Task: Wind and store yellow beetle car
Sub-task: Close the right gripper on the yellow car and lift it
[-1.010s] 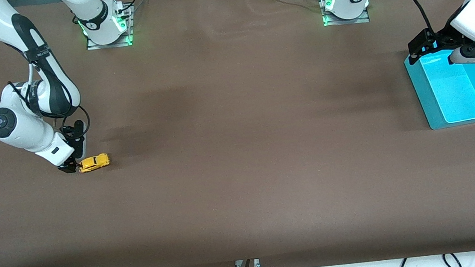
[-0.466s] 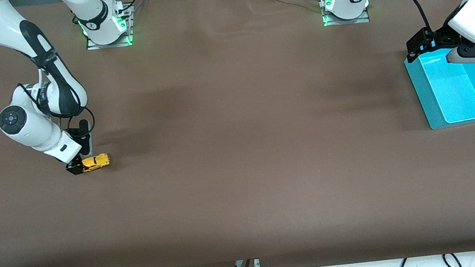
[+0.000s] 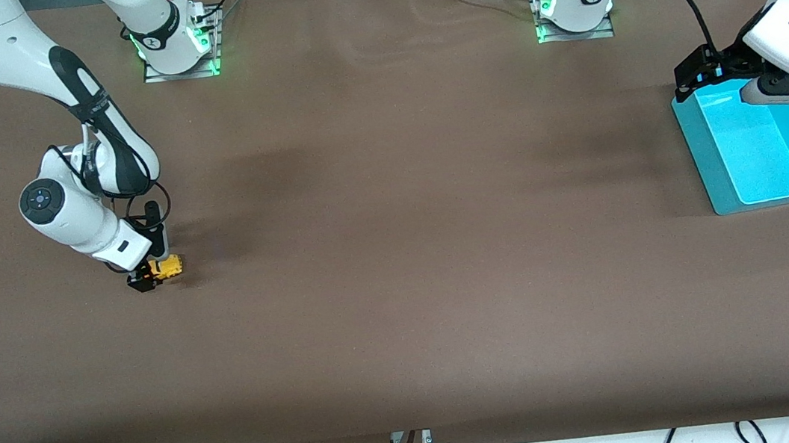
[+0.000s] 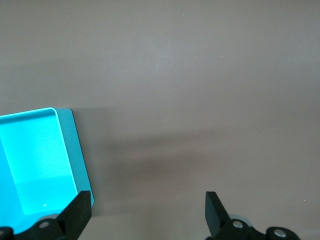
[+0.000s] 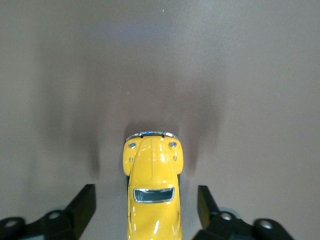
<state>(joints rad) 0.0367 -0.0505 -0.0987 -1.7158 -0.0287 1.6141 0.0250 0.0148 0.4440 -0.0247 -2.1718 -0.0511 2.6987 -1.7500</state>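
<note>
Yellow beetle car (image 3: 167, 267): on the table (image 3: 403, 288) at the right arm's end, wheels down.
Right gripper (image 3: 148, 276): lowered around the car; fingers spread, one each side, not touching the body.
Left gripper (image 4: 147, 212): fingers spread, over the cyan bin's (image 3: 720, 174) rim; arm waits.

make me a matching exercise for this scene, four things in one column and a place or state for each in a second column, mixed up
Things:
1. yellow beetle car
2. cyan bin
3. right tool
4. left tool

Places or states:
A. open, up over the bin's corner
B. on the table toward the left arm's end, nothing in it
C. on the table toward the right arm's end, between two fingers
D. open, low, a finger on each side of the car

Pairs: 1-C, 2-B, 3-D, 4-A
</note>
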